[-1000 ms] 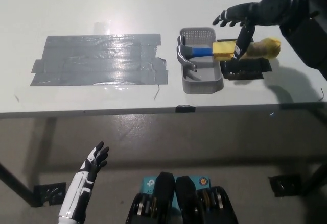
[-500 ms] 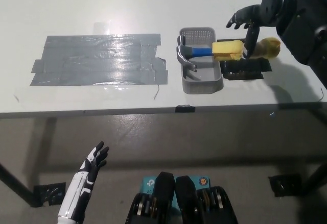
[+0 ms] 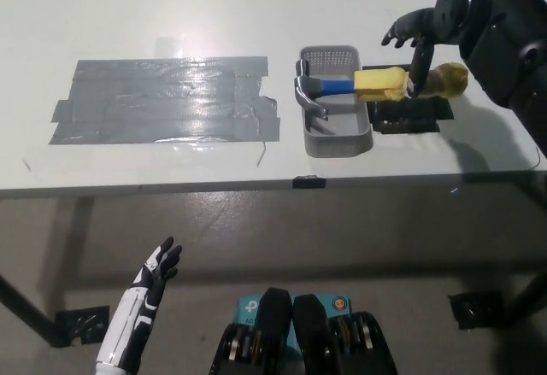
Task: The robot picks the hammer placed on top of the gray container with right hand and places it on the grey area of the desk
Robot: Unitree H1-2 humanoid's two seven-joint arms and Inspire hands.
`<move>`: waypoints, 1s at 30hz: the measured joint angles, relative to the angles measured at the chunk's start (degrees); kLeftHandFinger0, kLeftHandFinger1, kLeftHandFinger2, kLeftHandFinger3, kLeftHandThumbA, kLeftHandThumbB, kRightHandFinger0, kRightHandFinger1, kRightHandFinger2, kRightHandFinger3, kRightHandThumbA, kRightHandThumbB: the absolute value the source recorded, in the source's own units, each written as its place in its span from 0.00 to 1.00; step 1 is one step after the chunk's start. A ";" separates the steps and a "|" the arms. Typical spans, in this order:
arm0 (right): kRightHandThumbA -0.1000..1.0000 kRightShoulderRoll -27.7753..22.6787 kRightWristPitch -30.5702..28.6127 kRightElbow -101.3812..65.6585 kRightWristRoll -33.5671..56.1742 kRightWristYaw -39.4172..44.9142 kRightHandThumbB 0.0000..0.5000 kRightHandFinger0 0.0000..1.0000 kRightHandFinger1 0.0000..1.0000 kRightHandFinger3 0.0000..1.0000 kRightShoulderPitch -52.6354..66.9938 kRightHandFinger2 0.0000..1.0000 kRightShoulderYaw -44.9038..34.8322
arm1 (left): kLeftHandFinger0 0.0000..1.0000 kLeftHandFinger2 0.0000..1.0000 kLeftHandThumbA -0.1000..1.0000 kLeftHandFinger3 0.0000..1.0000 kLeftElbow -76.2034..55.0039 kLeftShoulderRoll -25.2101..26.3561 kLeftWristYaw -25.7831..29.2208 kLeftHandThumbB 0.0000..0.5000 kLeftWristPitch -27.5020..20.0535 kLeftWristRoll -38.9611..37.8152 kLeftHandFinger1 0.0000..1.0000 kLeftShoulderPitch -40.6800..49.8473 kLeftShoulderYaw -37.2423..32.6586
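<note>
A hammer [image 3: 367, 84] with a steel head, blue neck and yellow grip lies across the top of the gray container [image 3: 336, 125], its handle reaching right over a black patch [image 3: 410, 119]. My black right hand [image 3: 416, 40] hovers open above the yellow grip, fingers spread and pointing down, one finger crossing in front of the handle. The grey taped area [image 3: 162, 100] covers the desk's left part. My white left hand [image 3: 156, 270] rests open below the desk edge at lower left.
The white desk [image 3: 171, 16] ends at its front edge [image 3: 256, 187], with floor below. A small black marker [image 3: 309, 182] sits on that edge.
My right hand drew back to the right along the handle, from over the yellow grip's middle to its outer part. The hammer has not moved.
</note>
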 measured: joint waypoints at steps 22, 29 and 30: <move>1.00 3.34 -4.27 10.66 -0.18 -0.88 0.71 1.00 1.00 1.00 0.00 1.00 -2.26 | 1.00 1.00 1.00 1.00 -1.02 0.33 -0.15 0.75 0.56 0.87 1.00 -1.10 -0.20; 0.96 3.36 -3.99 11.40 -0.97 -2.94 0.74 1.00 1.00 1.00 0.01 1.00 -1.90 | 1.00 1.00 1.00 1.00 -1.06 0.52 -0.16 0.77 0.58 0.87 1.00 -1.71 -0.29; 0.95 3.36 -3.98 11.40 -1.02 -3.33 0.76 1.00 1.00 1.00 0.01 1.00 -1.90 | 1.00 1.00 1.00 1.00 -1.07 0.54 -0.16 0.78 0.60 0.87 1.00 -1.73 -0.34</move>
